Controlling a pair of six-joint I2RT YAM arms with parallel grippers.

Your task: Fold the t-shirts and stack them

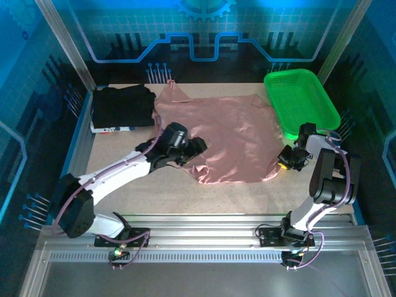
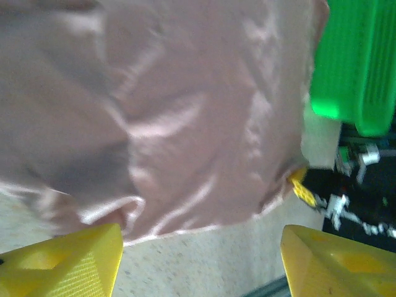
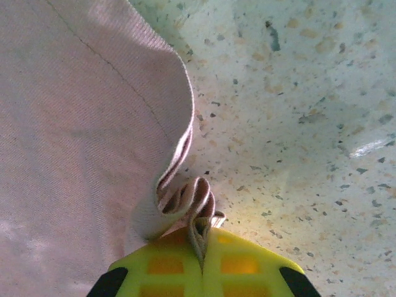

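The dusty-pink t-shirt (image 1: 232, 133) lies spread across the middle of the table, rumpled along its near edge. A black folded t-shirt (image 1: 122, 106) rests at the back left. My left gripper (image 1: 198, 148) hovers over the pink shirt's near-left part. Its yellow fingers (image 2: 62, 263) stand wide apart, open, with bare table between them and the pink cloth (image 2: 173, 111) just beyond. My right gripper (image 1: 286, 159) is at the shirt's right edge, shut (image 3: 203, 250) on a bunched fold of the pink hem (image 3: 185, 201).
A green mesh basket (image 1: 301, 99) stands at the back right, close to the right arm; its wall (image 2: 356, 62) also appears from the left wrist. Speckled bare table (image 3: 297, 124) lies right of the shirt. Metal rails run along the near edge (image 1: 204, 238).
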